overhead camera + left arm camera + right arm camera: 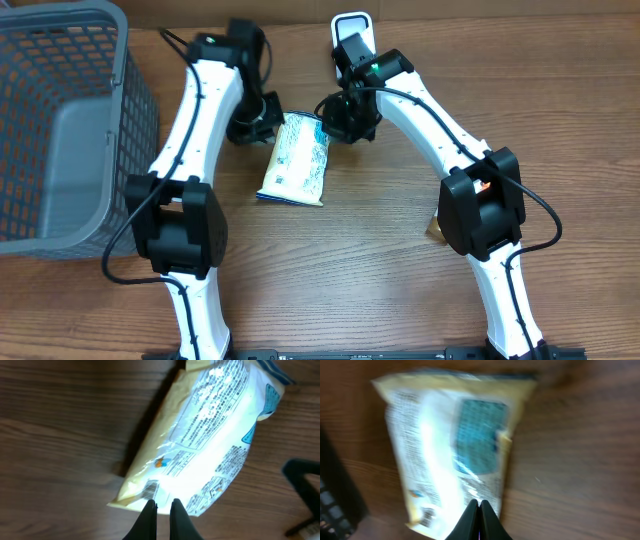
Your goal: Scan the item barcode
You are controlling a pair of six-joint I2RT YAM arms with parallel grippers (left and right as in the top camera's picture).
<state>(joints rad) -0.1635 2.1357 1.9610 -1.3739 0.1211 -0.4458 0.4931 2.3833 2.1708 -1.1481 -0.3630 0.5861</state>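
Locate the bag (295, 165) flat on the table (350, 260), between the two arms, with its printed back facing up. It is tilted a little, and its far end lies between the two grippers.

Find the barcode (150, 491) in the left wrist view. It sits at the bag's corner, just ahead of the fingertips.

Check the left gripper (258, 118). It is at the bag's far left corner. Its jaws are drawn together, with only a thin slit between the fingers. The tips are above the bag's edge. They do not pinch the film.

Check the right gripper (345, 115). It is at the bag's far right corner, with its jaws pressed fully together. In the right wrist view the tips overlap the bag's edge, but that view is blurred and you cannot confirm a grasp.

Note the scanner (350, 30) at the far edge, partly hidden behind the right arm.

Note the basket (145, 110) at the left, well apart from the bag.
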